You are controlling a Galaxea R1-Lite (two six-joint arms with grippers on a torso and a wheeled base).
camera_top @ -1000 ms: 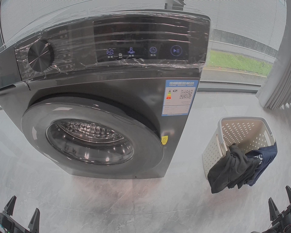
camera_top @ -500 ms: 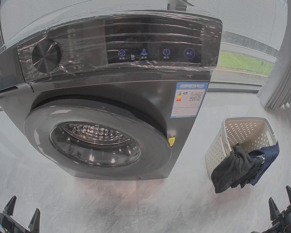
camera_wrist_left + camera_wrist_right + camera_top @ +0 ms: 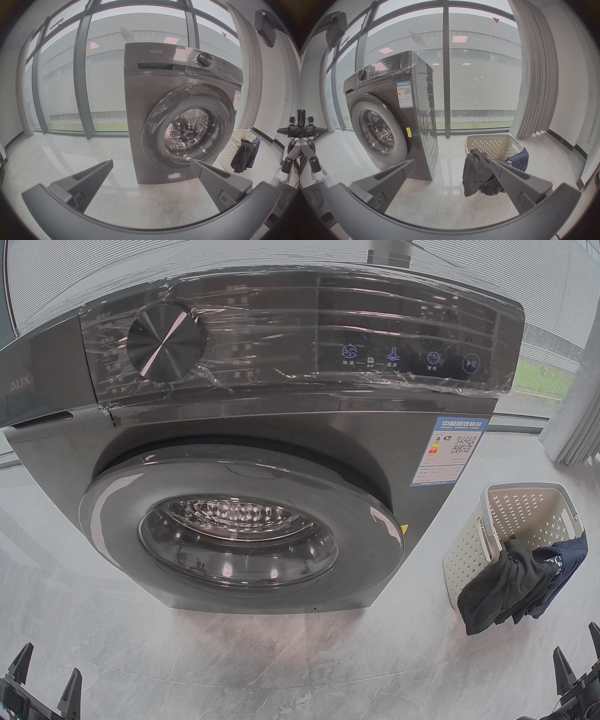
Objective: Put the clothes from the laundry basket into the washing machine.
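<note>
Clothes [image 3: 509, 590]: dark heap draped over front rim of laundry basket [image 3: 531, 488], on floor right of washing machine [image 3: 262, 427]; just ahead of right pincer [image 3: 575, 640], nearer one, fingers apart, empty; left pincer [image 3: 50, 659] likewise apart, well away.

Head camera looks down, close on the washing machine [image 3: 281, 427]; both wrist cameras face it from low, farther back, sharing the laundry basket [image 3: 464, 559].
</note>
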